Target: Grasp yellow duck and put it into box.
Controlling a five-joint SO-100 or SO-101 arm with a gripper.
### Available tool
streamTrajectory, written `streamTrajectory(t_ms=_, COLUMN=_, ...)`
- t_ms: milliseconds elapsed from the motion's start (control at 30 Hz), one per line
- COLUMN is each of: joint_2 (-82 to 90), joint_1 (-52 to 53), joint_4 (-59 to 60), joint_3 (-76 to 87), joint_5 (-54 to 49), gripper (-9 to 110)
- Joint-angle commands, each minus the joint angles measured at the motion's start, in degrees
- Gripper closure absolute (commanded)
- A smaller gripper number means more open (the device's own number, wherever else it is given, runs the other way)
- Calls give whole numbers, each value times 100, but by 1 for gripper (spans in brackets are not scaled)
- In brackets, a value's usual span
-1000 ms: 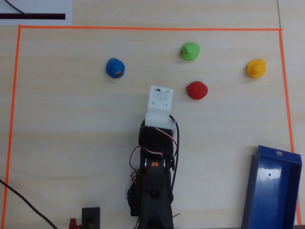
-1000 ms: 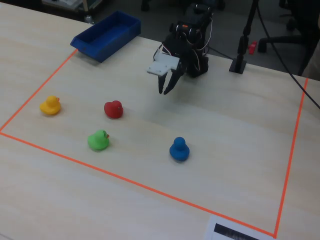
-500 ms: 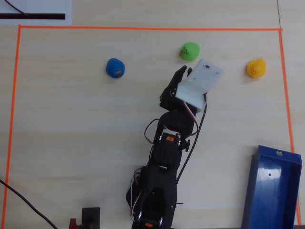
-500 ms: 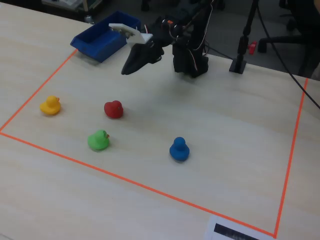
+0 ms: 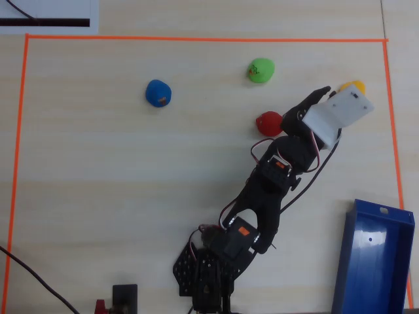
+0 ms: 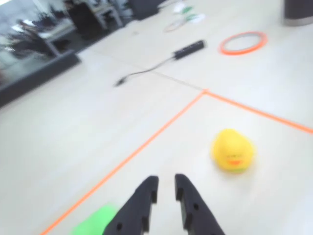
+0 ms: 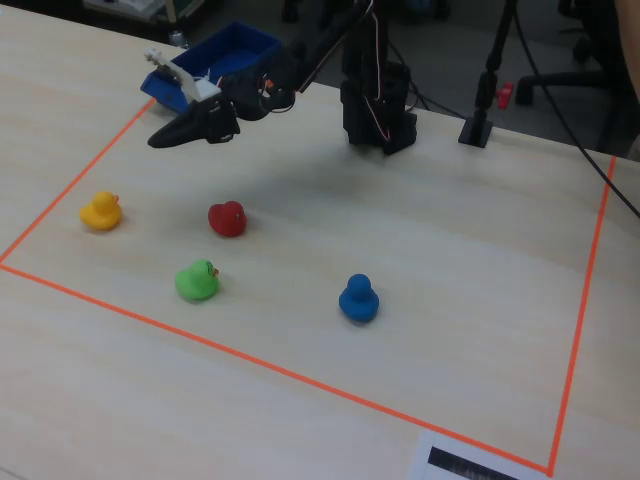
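The yellow duck with its orange beak sits on the table, ahead and to the right of my gripper in the wrist view. The two black fingers stand almost together with only a thin gap and nothing between them. In the overhead view the gripper hangs just left of the yellow duck, whose lower part the white wrist hides. In the fixed view the gripper is in the air above and behind the yellow duck. The blue box lies at the lower right of the overhead view, open-topped.
A red duck, a green duck and a blue duck sit inside the orange tape border. The red duck lies close beside my forearm. The box stands on the tape, mostly inside the border, near the arm's base.
The arm has swung from the middle of the table and stretched out toward the yellow duck, passing over the red duck. No duck has moved.
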Motion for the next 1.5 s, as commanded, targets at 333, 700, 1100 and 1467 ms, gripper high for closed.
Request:
streamTrajectory(t_ms=333, joint_2=-2083, joint_1=879, joint_4=-457, joint_3=-1222, joint_5=-905, gripper=65)
streamTrajectory(t_ms=700, joint_2=-3111, joint_1=800, joint_4=-53, joint_3=-2716, joint_5=-993, gripper=56)
streamTrajectory(t_ms=1100, joint_2=-4869, joint_1=905, joint_4=545, joint_3=-5186, joint_5=-1266, gripper=61)
streamTrajectory(t_ms=1467, joint_2=-6082, joint_1=984, joint_4=1028, joint_3=-6785, joint_5=-1389, gripper=60)
